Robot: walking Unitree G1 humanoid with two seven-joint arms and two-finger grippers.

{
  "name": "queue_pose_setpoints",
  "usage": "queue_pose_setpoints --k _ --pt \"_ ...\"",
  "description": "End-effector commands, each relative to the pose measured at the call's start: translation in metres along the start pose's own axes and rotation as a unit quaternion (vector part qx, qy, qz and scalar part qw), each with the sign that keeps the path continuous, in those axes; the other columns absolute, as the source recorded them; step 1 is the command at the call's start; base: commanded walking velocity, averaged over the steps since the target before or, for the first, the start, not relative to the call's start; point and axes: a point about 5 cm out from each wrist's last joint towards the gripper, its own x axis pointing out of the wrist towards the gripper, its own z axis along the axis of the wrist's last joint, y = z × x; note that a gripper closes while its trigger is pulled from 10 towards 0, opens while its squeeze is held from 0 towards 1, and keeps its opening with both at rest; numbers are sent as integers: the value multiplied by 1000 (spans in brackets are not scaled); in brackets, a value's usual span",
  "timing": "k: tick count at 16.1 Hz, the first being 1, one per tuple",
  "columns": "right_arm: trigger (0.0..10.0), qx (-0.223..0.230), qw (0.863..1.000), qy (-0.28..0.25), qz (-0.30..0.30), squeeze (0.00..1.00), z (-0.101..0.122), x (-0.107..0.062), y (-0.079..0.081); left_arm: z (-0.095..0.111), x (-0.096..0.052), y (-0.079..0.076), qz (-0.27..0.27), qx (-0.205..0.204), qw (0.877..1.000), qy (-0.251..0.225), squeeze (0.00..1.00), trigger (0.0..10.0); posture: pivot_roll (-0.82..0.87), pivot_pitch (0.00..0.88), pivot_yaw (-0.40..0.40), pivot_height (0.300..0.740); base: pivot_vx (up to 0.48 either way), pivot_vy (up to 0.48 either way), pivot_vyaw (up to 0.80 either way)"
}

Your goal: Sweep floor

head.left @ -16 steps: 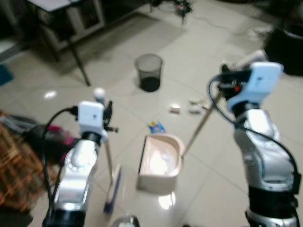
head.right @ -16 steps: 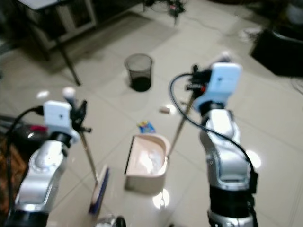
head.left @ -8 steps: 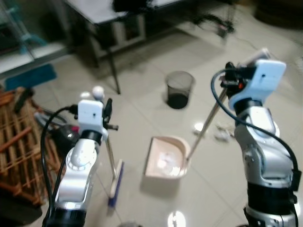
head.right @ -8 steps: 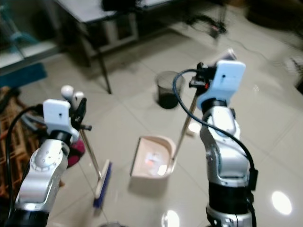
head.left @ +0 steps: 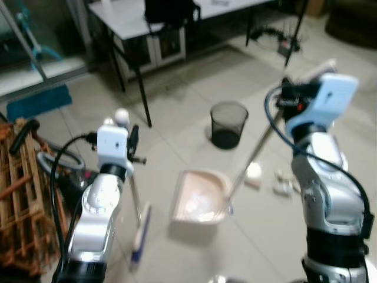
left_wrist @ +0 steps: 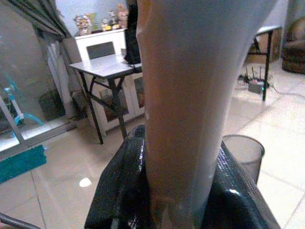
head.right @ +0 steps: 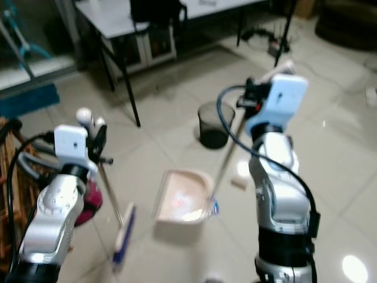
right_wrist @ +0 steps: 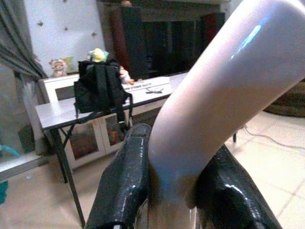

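Pale glossy tiled floor (head.left: 188,88), with a grey table (head.left: 126,15) at the back carrying a black backpack (head.left: 171,10), a black mesh bin (head.left: 228,124) out in the open, a wooden rack (head.left: 23,194) along the robot's left. Left arm bent up at the elbow, left gripper (left_wrist: 174,191) raised to chest height and clamped on the broom (head.left: 140,227) handle, black fingers (left_wrist: 119,191) pressed on both sides of the shaft; brush head down on the tiles near the robot's left side. Right arm lifted higher, forearm upright, right gripper (right_wrist: 174,191) closed tight around the curved top of the dustpan (head.left: 200,197) handle. Long handle slanting down to the pale pan, held up off the floor between both arms. Scraps of litter (head.left: 254,174) just beside the pan's right edge, more bits (head.left: 284,187) farther right.
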Motion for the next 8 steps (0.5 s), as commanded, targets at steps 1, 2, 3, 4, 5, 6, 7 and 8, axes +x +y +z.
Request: queue_pose_setpoints --k 1,2,3,4,5,6,7,8 --pt "10000 19 999 -29 24 0 11 0 13 4 -1 9 14 21 1000 -9 0 10000 -2 42 41 740 469 0 0" --pt "10000 20 999 -28 26 0 10 1 13 3 -2 10 15 21 1000 -8 0 10000 -3 40 41 740 469 0 0" --pt "10000 19 999 -28 28 0 10 1 14 3 -2 10 16 22 1000 -8 0 10000 -3 37 42 740 472 0 0" --pt "10000 19 999 -28 28 0 9 1 14 3 -2 11 16 23 1000 -8 0 10000 -3 36 43 740 469 0 0" --pt "10000 18 999 -27 29 0 9 1 14 3 -2 11 17 23 1000 -8 0 10000 -3 35 43 740 469 0 0" --pt "10000 17 999 -27 29 0 8 0 15 3 -2 12 17 23 1000 -8 0 10000 -4 33 45 740 472 0 0" --pt "10000 17 999 -26 29 0 7 0 15 3 -2 12 17 24 1000 -9 0 10000 -4 32 46 740 469 0 0" --pt "10000 17 999 -25 30 0 6 -1 15 3 -1 12 16 24 1000 -9 0 10000 -4 29 46 740 472 0 0"
